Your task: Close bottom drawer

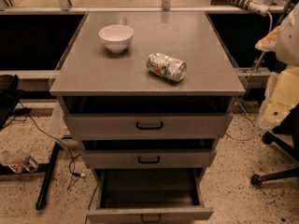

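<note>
The grey metal three-drawer cabinet [93, 73] stands centre frame, with a white ceramic bowl [116, 36] and a crushed, dented drink can [166, 66] apart from each other on its top. The bottom drawer [117, 214], a wide shallow grey front with a small black bar handle, sits at the lower edge of the frame, pulled well out with its dark interior exposed. The gripper appears only in part at the right edge of the frame, so I cannot tell its state. Judgement: closing has not begun and the approach is in hand. The next move calls for meeting the drawer front squarely and pushing straight in.
</note>
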You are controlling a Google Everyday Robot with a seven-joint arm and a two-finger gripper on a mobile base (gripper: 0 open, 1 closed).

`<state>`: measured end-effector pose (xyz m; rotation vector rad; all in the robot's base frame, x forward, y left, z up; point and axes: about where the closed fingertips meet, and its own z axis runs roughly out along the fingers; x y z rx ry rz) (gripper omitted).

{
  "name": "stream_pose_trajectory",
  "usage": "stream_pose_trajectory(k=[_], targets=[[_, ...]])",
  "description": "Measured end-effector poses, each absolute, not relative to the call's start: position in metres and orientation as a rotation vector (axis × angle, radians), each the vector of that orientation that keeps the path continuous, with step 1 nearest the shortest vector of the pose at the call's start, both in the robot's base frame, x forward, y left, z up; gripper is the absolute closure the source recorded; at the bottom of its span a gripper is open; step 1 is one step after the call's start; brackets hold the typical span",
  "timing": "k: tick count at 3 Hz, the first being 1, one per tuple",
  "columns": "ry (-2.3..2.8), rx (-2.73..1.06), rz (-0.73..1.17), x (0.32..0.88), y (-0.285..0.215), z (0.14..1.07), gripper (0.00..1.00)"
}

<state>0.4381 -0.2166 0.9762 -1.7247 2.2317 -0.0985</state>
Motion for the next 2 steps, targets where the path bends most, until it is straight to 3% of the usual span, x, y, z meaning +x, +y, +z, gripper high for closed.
stream_pose_trajectory(k=[2], targets=[[2.198, -1.749, -0.101, 0.430, -0.213, 0.954, 0.00]])
